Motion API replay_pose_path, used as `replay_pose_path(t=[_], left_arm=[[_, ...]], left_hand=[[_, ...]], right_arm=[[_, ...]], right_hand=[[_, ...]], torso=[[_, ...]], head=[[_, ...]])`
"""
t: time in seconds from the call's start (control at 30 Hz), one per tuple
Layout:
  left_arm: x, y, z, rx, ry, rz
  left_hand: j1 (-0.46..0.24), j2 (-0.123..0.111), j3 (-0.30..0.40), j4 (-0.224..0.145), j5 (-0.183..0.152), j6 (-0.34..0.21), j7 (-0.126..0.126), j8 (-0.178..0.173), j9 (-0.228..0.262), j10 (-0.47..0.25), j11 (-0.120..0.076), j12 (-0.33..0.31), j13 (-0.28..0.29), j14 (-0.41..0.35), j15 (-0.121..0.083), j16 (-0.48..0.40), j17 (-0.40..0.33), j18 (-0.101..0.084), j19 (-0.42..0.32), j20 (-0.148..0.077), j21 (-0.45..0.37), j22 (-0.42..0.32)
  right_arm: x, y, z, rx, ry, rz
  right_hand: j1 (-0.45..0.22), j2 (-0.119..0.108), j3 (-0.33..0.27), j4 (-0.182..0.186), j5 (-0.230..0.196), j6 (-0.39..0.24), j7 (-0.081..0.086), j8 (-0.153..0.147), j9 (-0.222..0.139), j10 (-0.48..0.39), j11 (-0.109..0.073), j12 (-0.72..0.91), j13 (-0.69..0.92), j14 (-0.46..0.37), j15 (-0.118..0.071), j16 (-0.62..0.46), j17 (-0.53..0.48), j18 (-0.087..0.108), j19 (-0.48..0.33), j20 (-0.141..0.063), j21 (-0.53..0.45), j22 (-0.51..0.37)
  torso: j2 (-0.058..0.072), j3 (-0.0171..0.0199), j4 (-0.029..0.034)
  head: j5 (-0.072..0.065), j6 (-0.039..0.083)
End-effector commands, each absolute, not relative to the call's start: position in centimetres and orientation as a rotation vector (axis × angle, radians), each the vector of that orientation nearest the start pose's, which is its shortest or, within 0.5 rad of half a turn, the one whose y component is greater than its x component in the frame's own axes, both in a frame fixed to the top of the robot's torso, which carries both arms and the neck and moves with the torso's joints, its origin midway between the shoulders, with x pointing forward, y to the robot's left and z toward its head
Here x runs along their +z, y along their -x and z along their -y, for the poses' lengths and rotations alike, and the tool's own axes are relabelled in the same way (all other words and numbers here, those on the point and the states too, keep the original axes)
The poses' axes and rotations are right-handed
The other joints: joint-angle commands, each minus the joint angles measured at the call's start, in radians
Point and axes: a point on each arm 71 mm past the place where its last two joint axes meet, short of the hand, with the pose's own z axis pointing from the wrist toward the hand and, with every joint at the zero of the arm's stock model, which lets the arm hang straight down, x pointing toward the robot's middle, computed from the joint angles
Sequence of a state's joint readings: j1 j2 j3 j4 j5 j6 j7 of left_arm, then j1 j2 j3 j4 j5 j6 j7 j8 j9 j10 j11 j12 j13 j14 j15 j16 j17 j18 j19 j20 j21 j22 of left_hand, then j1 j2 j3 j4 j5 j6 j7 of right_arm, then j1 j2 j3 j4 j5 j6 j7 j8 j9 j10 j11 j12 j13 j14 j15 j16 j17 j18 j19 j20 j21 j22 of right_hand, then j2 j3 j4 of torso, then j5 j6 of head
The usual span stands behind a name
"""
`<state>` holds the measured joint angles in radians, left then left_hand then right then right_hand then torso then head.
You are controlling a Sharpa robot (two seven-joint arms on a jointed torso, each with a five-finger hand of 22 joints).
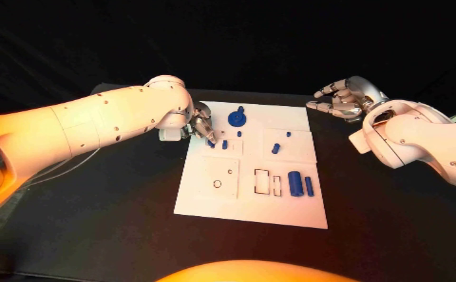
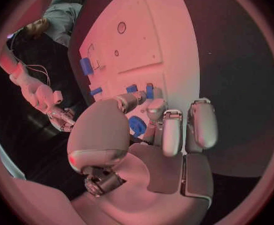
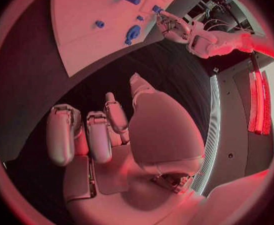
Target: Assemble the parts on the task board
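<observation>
Currently the left robot hand (image 1: 197, 126) pinches a small blue peg (image 1: 210, 142) over the white task board (image 1: 249, 211); a tilt could jam it. Right robot hand (image 1: 339, 100) hovers curled, holding nothing.

Dim scene, warm glare at left

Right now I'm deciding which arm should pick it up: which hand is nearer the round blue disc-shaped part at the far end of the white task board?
Left. The left hand is over the board's edge beside the round blue disc-shaped part; the right hand hovers off the white task board, past its far right corner.
</observation>
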<state>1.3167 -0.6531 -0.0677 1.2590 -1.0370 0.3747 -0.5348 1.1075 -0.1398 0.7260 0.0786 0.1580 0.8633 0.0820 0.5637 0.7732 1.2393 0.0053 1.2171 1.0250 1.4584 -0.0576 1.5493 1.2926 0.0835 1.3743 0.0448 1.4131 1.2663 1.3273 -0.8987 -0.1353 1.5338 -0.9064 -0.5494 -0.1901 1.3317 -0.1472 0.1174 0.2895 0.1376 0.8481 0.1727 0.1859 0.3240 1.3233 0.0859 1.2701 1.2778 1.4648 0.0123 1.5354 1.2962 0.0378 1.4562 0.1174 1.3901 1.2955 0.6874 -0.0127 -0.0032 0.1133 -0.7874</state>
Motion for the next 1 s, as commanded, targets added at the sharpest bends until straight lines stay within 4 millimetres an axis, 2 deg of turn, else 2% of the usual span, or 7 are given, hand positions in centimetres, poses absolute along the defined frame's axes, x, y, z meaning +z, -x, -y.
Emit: replay_pose_path(t=[0.03,0.77,1.0], left_arm=[[-20.46,-52.82,-19.87,-0.297,0.081,-2.458],[-20.58,-52.65,-20.05,-0.289,0.069,-2.468],[-20.60,-52.61,-20.04,-0.289,0.068,-2.468]], left_hand=[[0.005,0.009,0.159,-0.053,0.046,0.051,-0.032,0.099,0.154,0.082,-0.026,0.021,0.015,0.112,-0.016,0.021,0.277,-0.017,0.022,-0.004,0.014,0.020],[0.004,0.009,0.162,-0.055,0.047,0.052,-0.033,0.100,0.155,0.083,-0.027,0.021,0.015,0.112,-0.016,0.021,0.277,-0.018,0.023,-0.005,0.015,0.022],[0.002,0.009,0.164,-0.056,0.048,0.052,-0.033,0.101,0.156,0.084,-0.027,0.022,0.017,0.112,-0.017,0.021,0.277,-0.018,0.024,-0.005,0.015,0.023]], right_arm=[[-15.75,-49.94,24.80,0.688,-0.504,-1.604],[-15.76,-49.94,24.84,0.688,-0.504,-1.604],[-15.76,-49.95,24.84,0.688,-0.504,-1.604]], right_hand=[[-0.027,0.012,-0.018,0.001,0.005,-0.012,-0.001,0.016,-0.006,-0.011,0.000,0.000,-0.003,0.081,-0.004,-0.013,0.176,0.006,0.041,-0.009,-0.013,0.163],[-0.028,0.012,-0.018,0.001,0.005,-0.013,-0.001,0.019,-0.007,-0.011,0.000,0.000,-0.003,0.081,-0.005,-0.015,0.174,0.006,0.041,-0.009,-0.016,0.162],[-0.028,0.012,-0.018,0.001,0.005,-0.013,-0.001,0.019,-0.007,-0.011,0.000,0.000,-0.003,0.081,-0.005,-0.015,0.174,0.006,0.041,-0.009,-0.016,0.162]], torso=[[0.000,0.0001,-0.0006],[0.000,-0.0004,0.0007],[0.000,0.0000,-0.0008]], head=[[0.001,0.000],[0.000,-0.003],[0.001,-0.003]])
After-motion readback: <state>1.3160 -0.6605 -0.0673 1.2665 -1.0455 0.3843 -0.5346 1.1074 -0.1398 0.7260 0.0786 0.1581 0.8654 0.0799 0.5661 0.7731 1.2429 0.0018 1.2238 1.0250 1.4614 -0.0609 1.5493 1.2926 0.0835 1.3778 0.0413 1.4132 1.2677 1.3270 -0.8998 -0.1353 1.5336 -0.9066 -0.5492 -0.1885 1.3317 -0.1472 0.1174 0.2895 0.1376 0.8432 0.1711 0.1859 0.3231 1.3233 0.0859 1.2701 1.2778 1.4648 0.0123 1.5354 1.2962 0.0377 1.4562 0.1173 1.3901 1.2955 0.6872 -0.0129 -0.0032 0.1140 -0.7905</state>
